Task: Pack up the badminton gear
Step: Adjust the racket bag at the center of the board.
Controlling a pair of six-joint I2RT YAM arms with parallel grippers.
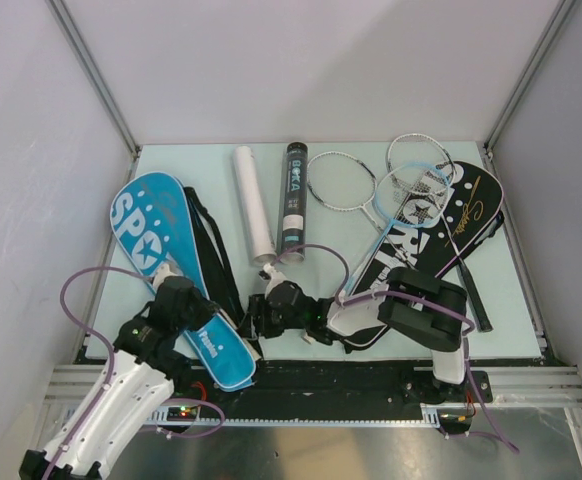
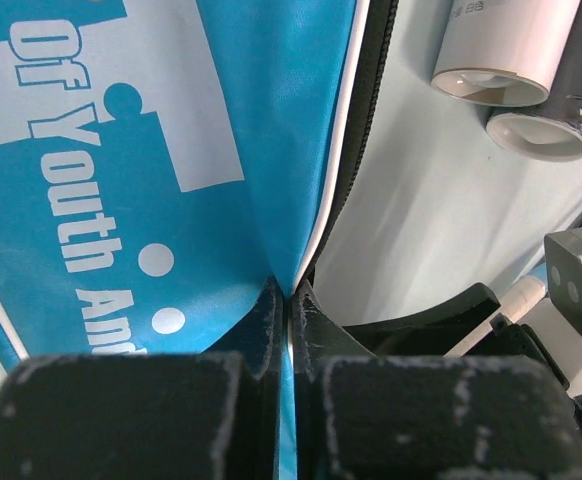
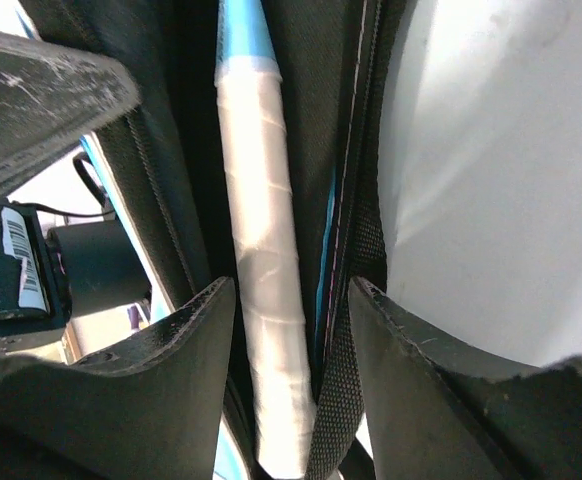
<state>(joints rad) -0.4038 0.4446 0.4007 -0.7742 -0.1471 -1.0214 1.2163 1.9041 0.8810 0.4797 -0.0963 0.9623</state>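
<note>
Badminton gear lies spread over the pale, smooth table.

Left side: the blue cover is racket-shaped, of glossy fabric with white lettering and a black strap. My left gripper is clamped on a fold of its blue cloth just beside the white piping. The scuffed black pads meet with only the thin fabric between them.

Centre: two rigid tubes lie side by side, one white and one black, their round ends turned toward my arms.

Right side: there are two thin-framed silver rackets and a light blue racket. Its strung head rests on the black cover, which bears gold script.

My right gripper: a cylindrical handle wrapped in white tape runs between the fingers. Dark fabric and woven webbing lie beside it. The fingers stand apart on either side; I cannot tell whether they press it. I cannot tell which cover that fabric belongs to.
</note>
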